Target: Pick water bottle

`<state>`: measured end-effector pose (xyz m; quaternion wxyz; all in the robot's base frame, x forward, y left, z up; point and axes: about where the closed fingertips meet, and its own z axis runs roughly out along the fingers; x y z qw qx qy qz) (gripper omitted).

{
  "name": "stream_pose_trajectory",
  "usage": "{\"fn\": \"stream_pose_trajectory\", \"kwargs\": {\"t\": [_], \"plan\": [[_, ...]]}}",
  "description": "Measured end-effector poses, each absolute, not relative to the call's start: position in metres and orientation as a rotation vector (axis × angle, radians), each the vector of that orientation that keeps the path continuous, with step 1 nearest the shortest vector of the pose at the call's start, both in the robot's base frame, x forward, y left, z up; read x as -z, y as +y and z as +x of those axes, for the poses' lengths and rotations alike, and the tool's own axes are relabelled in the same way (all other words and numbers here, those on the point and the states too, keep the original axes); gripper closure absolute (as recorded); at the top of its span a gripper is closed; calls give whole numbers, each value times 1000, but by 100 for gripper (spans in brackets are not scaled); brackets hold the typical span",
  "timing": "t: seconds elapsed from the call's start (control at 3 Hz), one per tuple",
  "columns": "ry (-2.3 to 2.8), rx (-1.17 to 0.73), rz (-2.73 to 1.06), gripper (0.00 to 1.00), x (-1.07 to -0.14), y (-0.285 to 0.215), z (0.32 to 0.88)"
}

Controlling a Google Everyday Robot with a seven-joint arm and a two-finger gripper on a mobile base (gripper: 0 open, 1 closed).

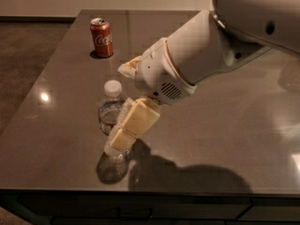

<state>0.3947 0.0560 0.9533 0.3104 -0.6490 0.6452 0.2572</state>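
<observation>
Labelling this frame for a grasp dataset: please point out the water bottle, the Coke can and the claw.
Small clear ribbed plastic water bottle [108,113]: camera view, on its upper body.
Red Coca-Cola can [102,37]: camera view, mid-side.
Robot's beige two-finger claw [119,108]: camera view, midway between its open fingertips, at the bottle.

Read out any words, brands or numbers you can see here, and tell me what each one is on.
"Coca-Cola": white script on the red can, partly turned away from the camera.
Water bottle label: too blurred to read, and partly covered by the open end effector positioned at the bottle.
Robot arm: no writing visible.
</observation>
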Motion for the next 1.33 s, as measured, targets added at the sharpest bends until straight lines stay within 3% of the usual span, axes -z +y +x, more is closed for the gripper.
{"fn": "stream_pose_trajectory", "kwargs": {"t": [0.33,1.33], "plan": [[1678,-701,-1719,18,-952,66,395],[1644,-720,-1709,87,-967,63,409]]}}
